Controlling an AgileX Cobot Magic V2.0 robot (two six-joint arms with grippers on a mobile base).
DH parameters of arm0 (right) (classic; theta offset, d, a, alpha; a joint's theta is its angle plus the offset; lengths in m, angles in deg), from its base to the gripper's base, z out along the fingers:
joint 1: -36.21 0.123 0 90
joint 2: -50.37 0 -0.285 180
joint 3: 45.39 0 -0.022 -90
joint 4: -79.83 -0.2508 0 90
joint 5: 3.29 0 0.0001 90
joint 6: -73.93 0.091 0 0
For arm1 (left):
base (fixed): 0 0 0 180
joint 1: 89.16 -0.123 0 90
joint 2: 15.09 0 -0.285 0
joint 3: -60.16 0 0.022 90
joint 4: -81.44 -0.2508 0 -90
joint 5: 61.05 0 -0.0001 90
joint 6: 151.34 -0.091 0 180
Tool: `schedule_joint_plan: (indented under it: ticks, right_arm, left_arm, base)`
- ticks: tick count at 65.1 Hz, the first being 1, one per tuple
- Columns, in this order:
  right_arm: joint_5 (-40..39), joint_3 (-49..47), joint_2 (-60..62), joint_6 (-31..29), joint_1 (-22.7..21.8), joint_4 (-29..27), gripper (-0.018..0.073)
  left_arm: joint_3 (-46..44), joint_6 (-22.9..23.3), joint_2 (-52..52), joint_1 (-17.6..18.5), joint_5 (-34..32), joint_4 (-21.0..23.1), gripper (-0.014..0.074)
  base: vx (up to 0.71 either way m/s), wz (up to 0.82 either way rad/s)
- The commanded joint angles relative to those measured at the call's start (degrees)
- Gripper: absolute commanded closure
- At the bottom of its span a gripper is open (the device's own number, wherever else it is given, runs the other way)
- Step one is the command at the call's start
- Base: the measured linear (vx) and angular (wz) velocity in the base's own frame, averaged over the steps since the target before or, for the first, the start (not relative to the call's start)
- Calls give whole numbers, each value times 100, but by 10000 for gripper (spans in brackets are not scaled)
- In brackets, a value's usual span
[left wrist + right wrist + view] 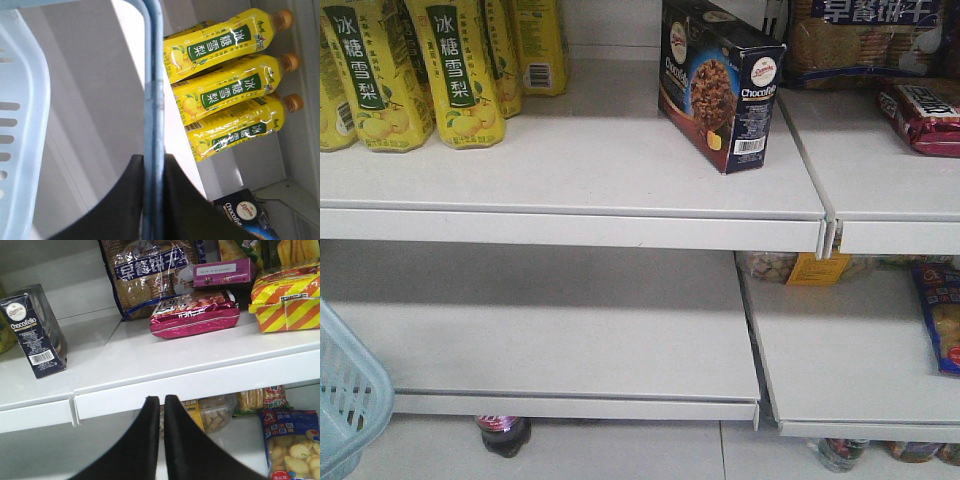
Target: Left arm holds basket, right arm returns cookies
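The cookies (pixel 720 85) stand upright near the right end of the top shelf's left board, a dark navy carton with a cookie picture and barcode. They also show in the right wrist view (pixel 35 332) and the left wrist view (pixel 245 215). Nothing is touching them. A corner of the light blue basket (pixel 345 400) shows at the lower left. My left gripper (pixel 153 157) is shut on the basket's hoop handle (pixel 152 100), with the slotted rim (pixel 25 125) beside it. My right gripper (pixel 161 399) is shut and empty, in front of the shelf edge, apart from the carton.
Yellow drink bottles (pixel 460 70) fill the top shelf's left end. A clear biscuit bag (pixel 865 40) and a red packet (pixel 925 115) lie right of the shelf joint (pixel 830 235). Snack bags (pixel 287 440) sit on the lower right shelf. A cola bottle (pixel 503 432) stands below.
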Motion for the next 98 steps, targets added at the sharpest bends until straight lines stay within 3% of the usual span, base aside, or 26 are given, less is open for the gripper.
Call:
schedule_joint_plan:
  ticks: [1, 5, 10, 12, 23, 34, 37, 45, 49, 54, 76, 98]
  right_arm:
    - [-330, -136, -73, -57, -16, 189, 570]
    - [-330, -136, -73, -57, -16, 189, 570]
    - [-330, -136, -73, -57, -16, 189, 570]
    - [-330, -136, -73, -57, -16, 189, 570]
    - [-330, -136, -73, -57, -16, 189, 570]
    - [-330, -136, -73, -57, -16, 189, 570]
    - [-330, -136, -73, -57, -16, 189, 570]
    - [-330, -136, -73, -57, -16, 189, 570]
    - [-330, -136, -73, -57, -16, 189, 570]
    - [-330, -136, -73, -57, -16, 189, 570]
    - [-330, -136, -73, -57, -16, 189, 570]
    - [-330, -136, -73, -57, -16, 189, 570]
  left_arm:
    - [-165, 44, -90, 23, -597, -76, 599]
    - [-164, -98, -90, 23, -619, -76, 599]
    - [-142, -804, -90, 23, -619, 144, 599]
    - [-117, -1159, -90, 23, -619, 448, 599]
    - [-105, -4191, -90, 23, -602, 2308, 599]
    - [-105, -6902, -90, 23, -571, 3384, 599]
    - [-105, -7863, -90, 23, -539, 3665, 599]
    - [-105, -9682, -90, 23, -324, 4316, 599]
    - [-105, -10339, -95, 23, -214, 4533, 599]
    - [-105, -10839, -95, 23, -81, 4589, 599]
    - [2, -11874, -101, 23, 199, 4506, 599]
    - [2, -11957, -101, 17, 218, 4528, 599]
  base:
    - [0, 0]
    - [0, 0]
    - [0, 0]
    - [0, 0]
    - [0, 0]
    - [0, 0]
    - [0, 0]
    - [0, 0]
    - [0, 0]
    - [0, 0]
    - [0, 0]
    - [0, 0]
